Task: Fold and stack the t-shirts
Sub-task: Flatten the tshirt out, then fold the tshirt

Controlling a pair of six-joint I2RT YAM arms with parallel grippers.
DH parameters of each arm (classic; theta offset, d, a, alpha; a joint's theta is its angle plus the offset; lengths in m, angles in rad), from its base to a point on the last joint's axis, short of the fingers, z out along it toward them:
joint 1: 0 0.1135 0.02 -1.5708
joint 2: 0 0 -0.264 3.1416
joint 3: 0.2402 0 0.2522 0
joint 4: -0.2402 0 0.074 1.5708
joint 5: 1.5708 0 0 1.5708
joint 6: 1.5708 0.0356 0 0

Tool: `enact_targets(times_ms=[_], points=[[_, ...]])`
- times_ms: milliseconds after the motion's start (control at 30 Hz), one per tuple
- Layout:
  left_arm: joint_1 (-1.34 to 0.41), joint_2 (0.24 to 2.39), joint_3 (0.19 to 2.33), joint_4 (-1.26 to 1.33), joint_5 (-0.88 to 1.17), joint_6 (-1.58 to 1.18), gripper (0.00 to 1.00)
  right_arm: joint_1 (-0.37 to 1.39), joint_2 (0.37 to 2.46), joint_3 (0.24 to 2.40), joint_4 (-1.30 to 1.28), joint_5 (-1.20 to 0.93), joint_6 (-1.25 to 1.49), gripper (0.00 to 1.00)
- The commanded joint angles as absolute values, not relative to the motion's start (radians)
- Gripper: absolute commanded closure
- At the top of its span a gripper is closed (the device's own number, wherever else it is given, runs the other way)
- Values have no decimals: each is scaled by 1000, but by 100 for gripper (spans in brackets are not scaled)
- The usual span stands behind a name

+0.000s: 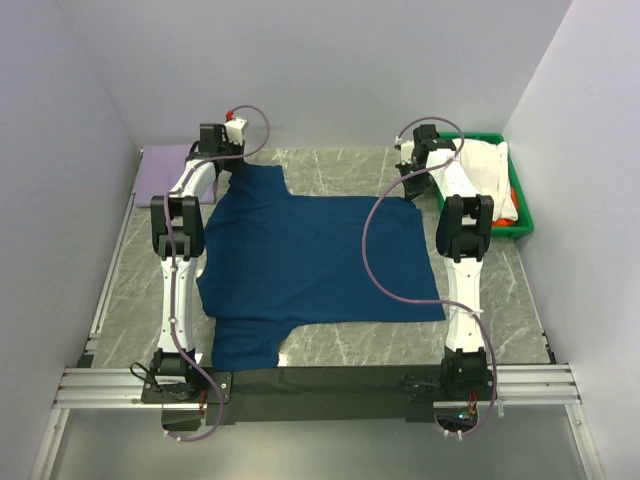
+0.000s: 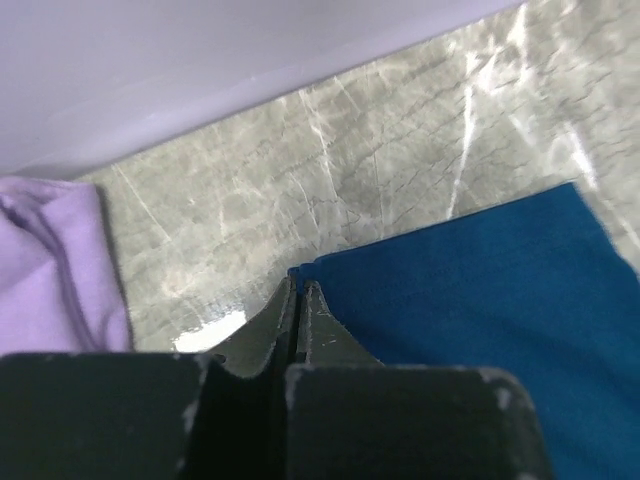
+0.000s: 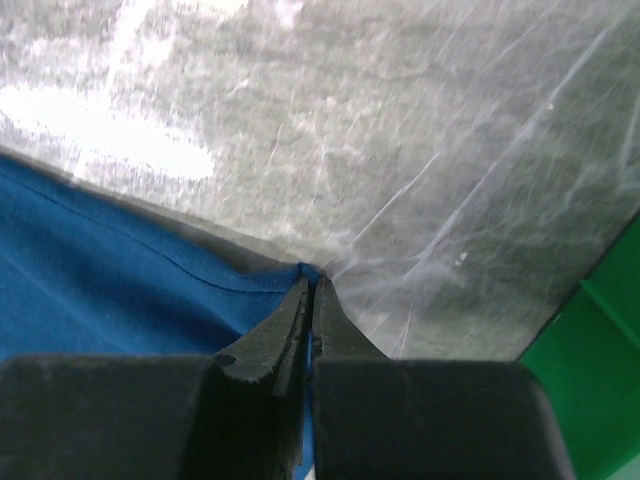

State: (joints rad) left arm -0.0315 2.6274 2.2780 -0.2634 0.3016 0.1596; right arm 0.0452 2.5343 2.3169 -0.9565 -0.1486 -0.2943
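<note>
The navy blue t-shirt (image 1: 310,265) lies spread flat on the marble table, plain side up. My left gripper (image 1: 232,168) is shut on the far left sleeve corner; in the left wrist view the blue cloth (image 2: 480,300) is pinched at the fingertips (image 2: 297,290). My right gripper (image 1: 412,185) is shut on the far right corner; in the right wrist view the cloth (image 3: 110,290) ends between the tips (image 3: 312,283). The pale lavender t-shirt (image 1: 165,172) lies folded at the far left, also in the left wrist view (image 2: 50,270). A white t-shirt (image 1: 485,180) and an orange-red one (image 1: 505,222) sit in the bin.
The green plastic bin (image 1: 524,205) stands at the far right, its wall also in the right wrist view (image 3: 600,380). White walls close the back and both sides. Bare marble (image 1: 330,165) lies between the two grippers at the back.
</note>
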Motion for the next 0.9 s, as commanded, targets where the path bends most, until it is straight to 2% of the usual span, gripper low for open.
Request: enact_targets(times_ms=[0,333,867], points=[[-15,2491,2306,-235,365,149,100,46,2444,2322,-1000,-164,-313,100],[-12,2267,2123,-222,463,195,100,46,2329,2270,-1011,-189,-322,100],[28,1886,1694,-264,528,276,100,41,2211,2165,-1055,-218,-388,100]])
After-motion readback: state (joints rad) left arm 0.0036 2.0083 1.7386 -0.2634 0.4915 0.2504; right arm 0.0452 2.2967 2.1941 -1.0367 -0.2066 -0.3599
